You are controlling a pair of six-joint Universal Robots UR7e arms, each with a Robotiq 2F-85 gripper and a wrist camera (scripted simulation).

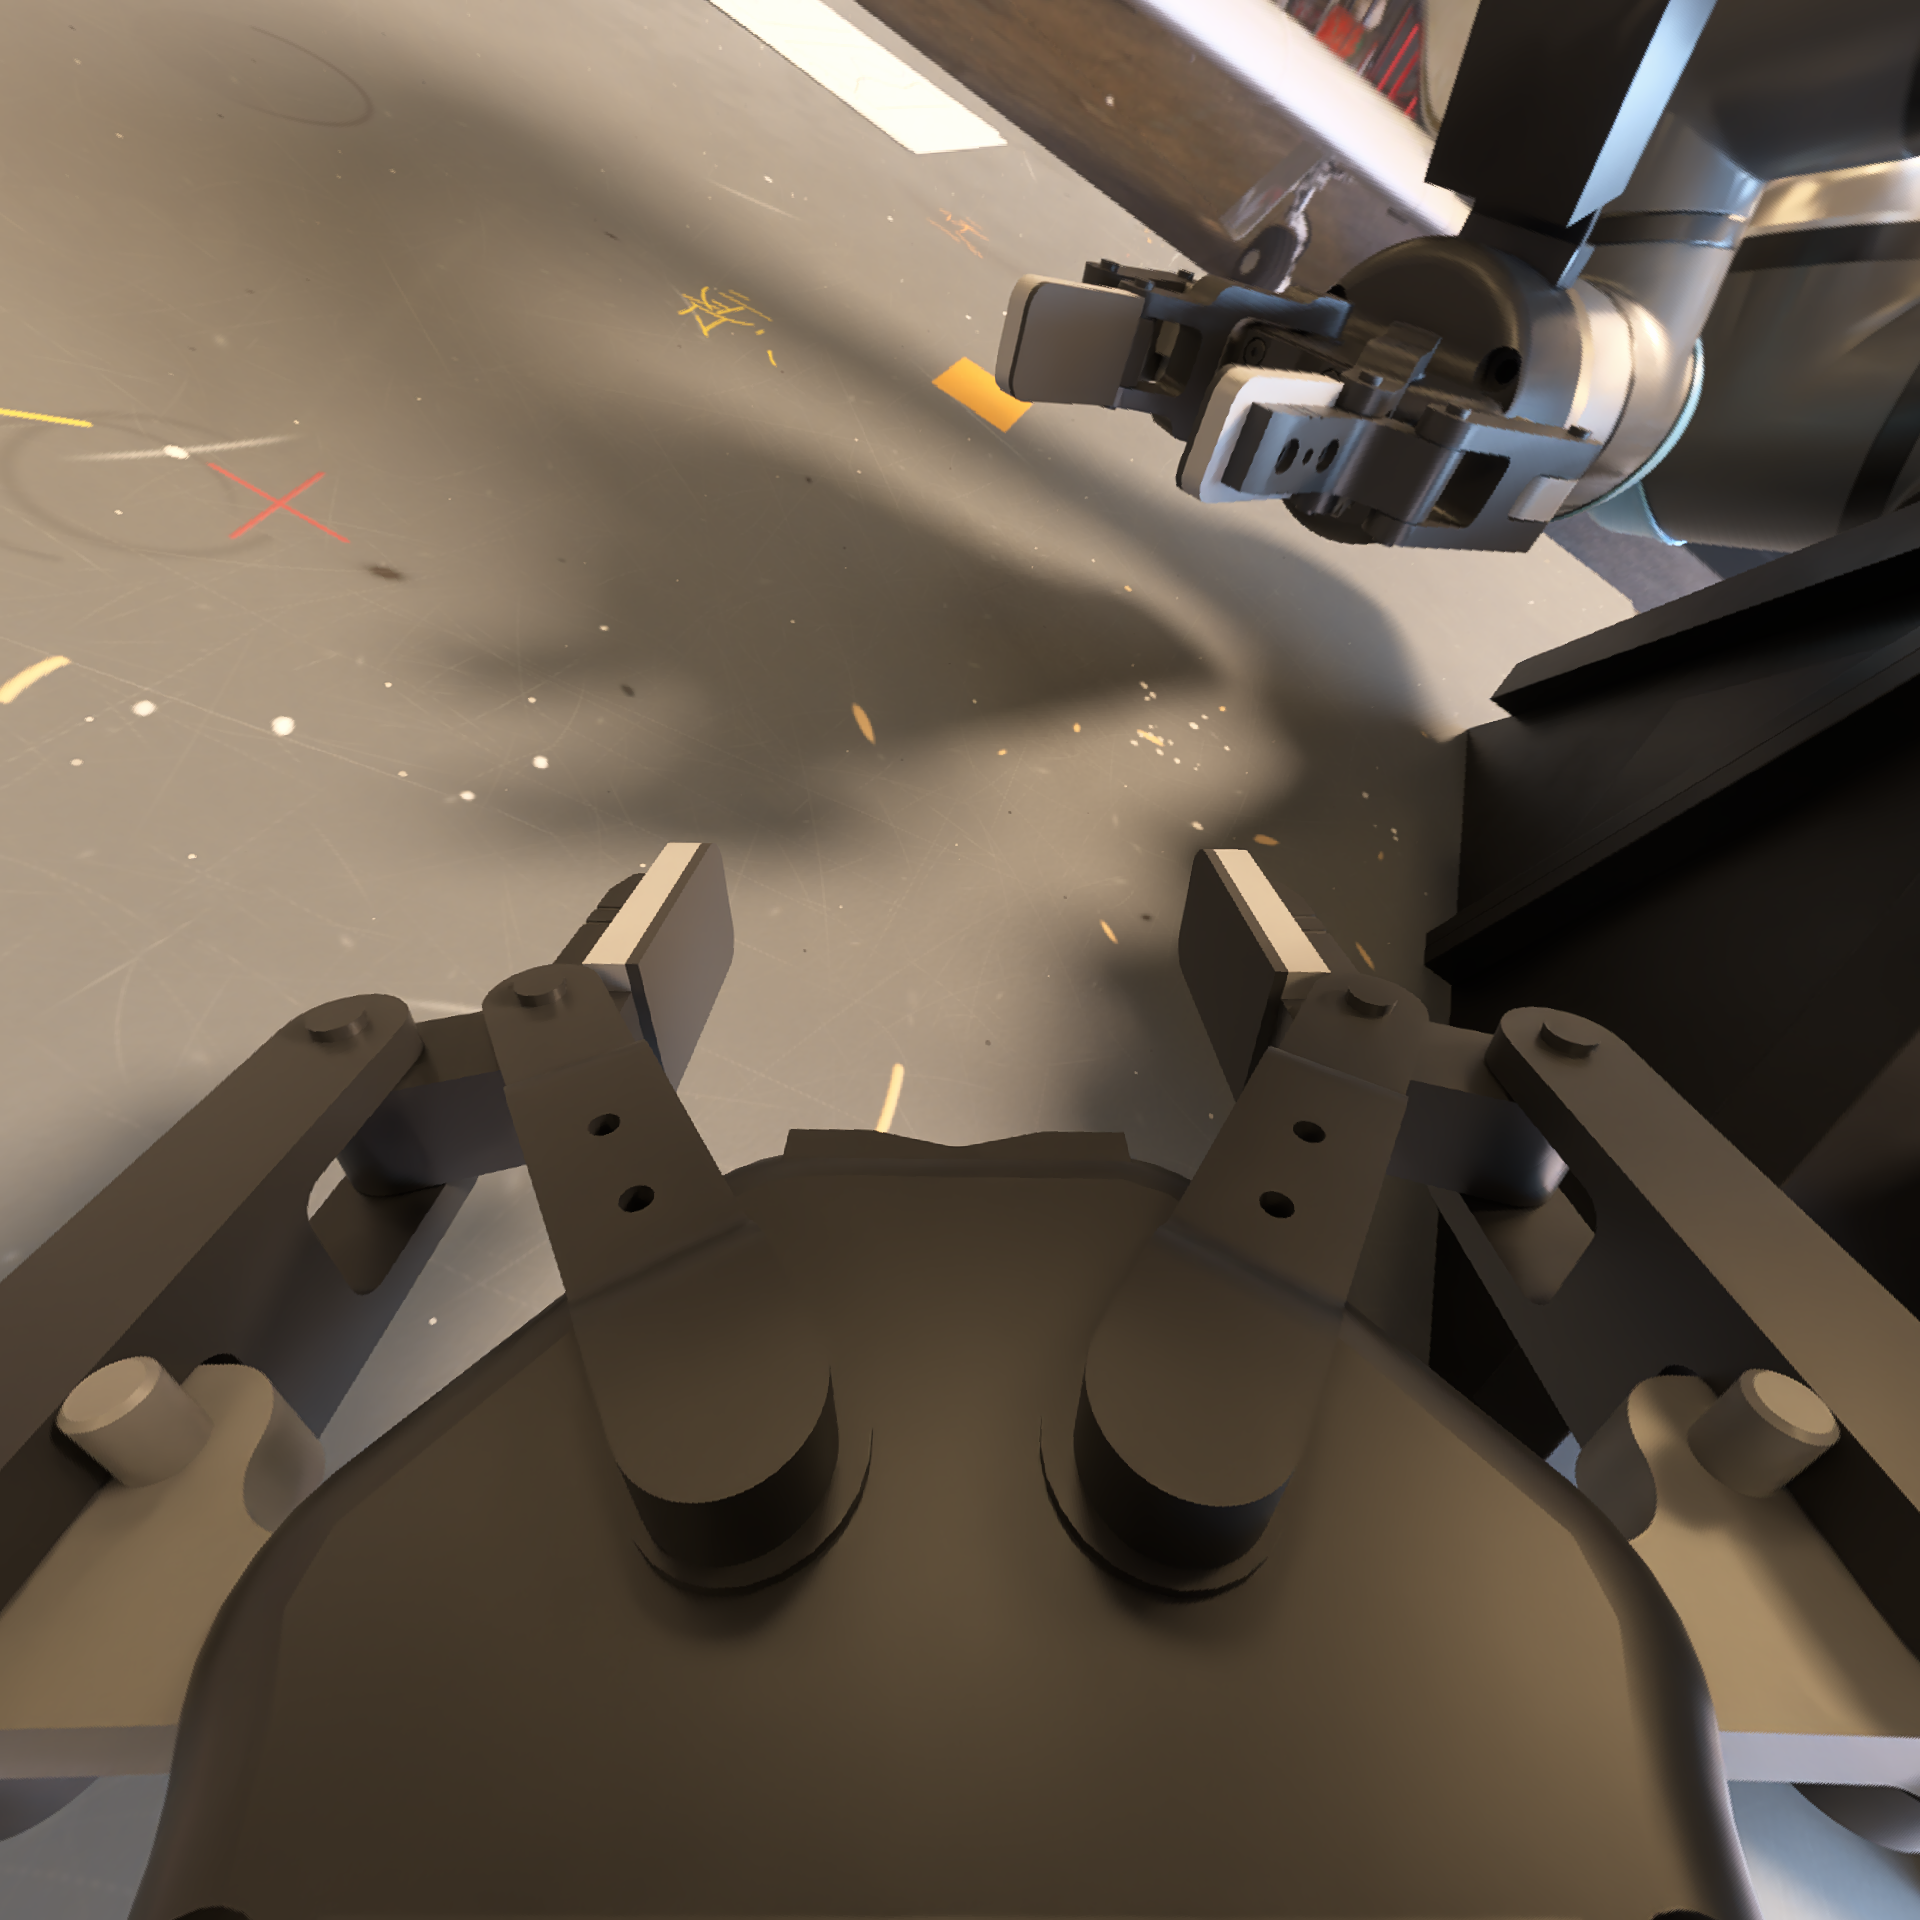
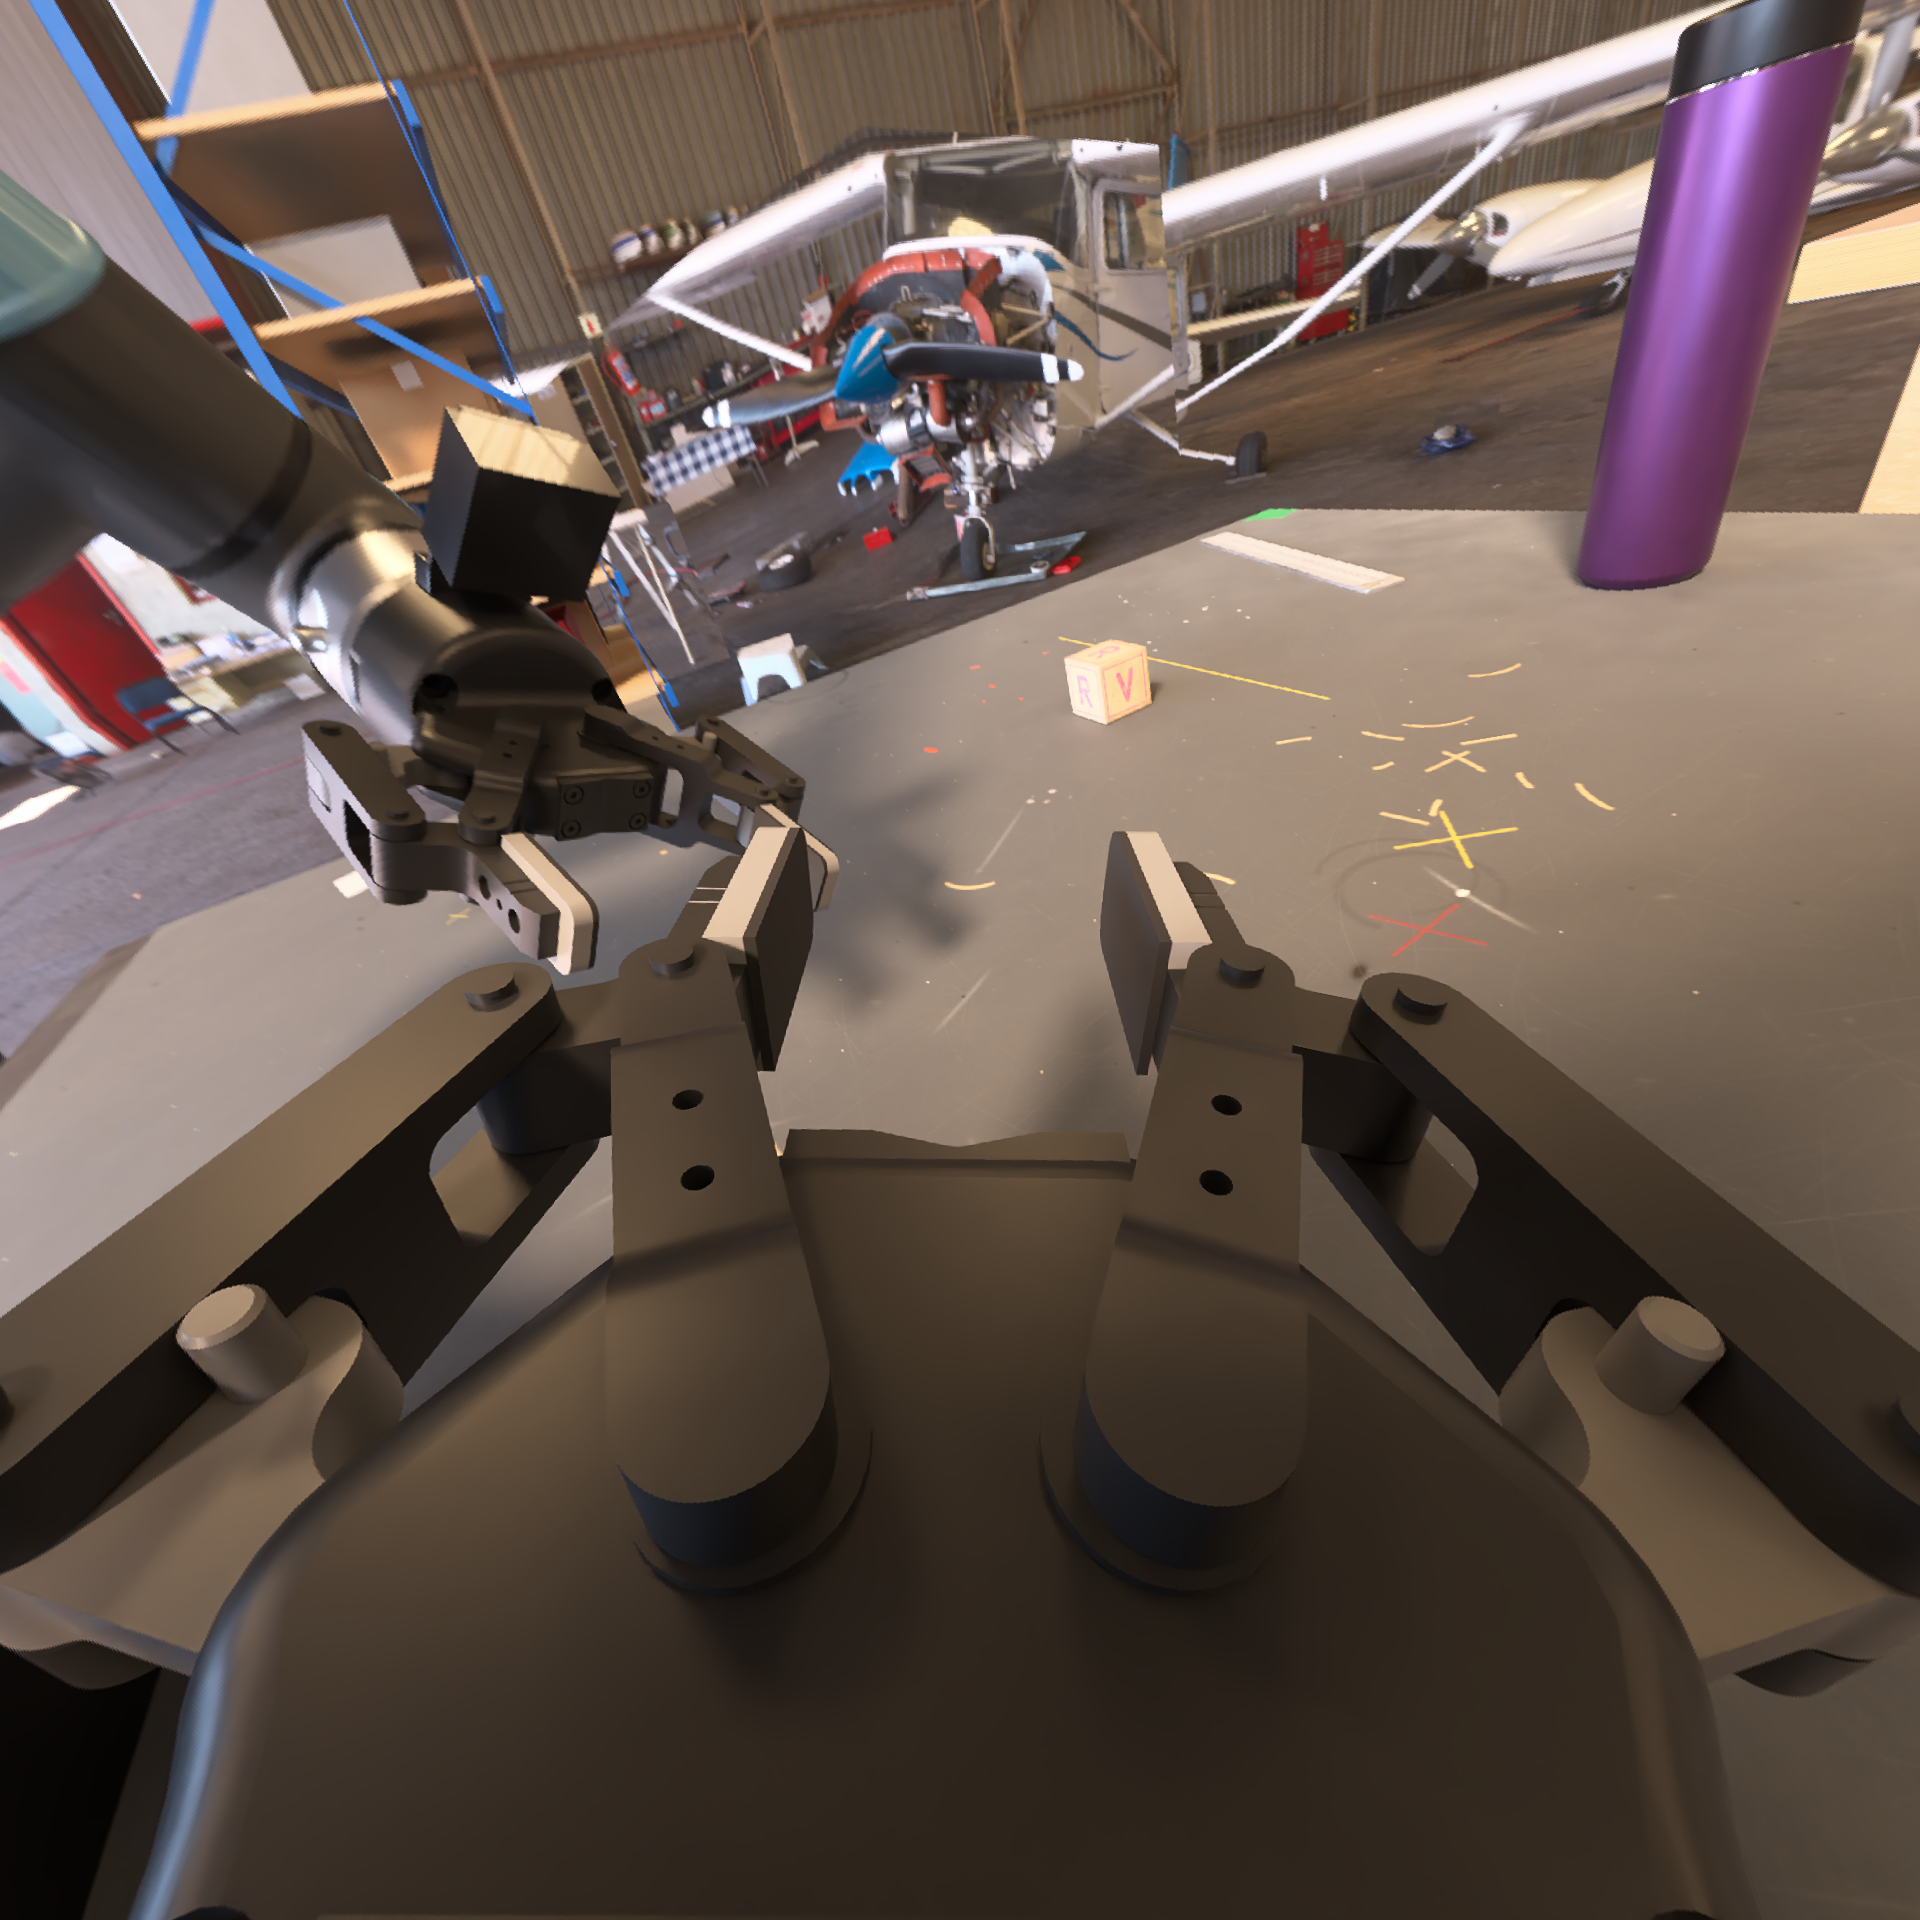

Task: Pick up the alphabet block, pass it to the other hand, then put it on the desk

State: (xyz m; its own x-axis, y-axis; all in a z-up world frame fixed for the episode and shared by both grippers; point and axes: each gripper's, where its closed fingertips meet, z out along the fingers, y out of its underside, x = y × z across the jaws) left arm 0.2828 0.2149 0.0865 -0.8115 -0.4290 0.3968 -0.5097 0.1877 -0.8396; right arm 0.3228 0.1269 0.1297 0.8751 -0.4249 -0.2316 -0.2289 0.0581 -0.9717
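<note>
A small pale wooden alphabet block (image 2: 1108,681) sits alone on the grey, scuffed desk (image 2: 1039,935), resting flat on one face with a corner edge turned toward the right wrist camera. Two side faces and the top show, each bearing a pinkish-red letter inside a thin coloured border. It lies towards the far edge of the desk, beside a thin yellow line, touching nothing else.
</note>
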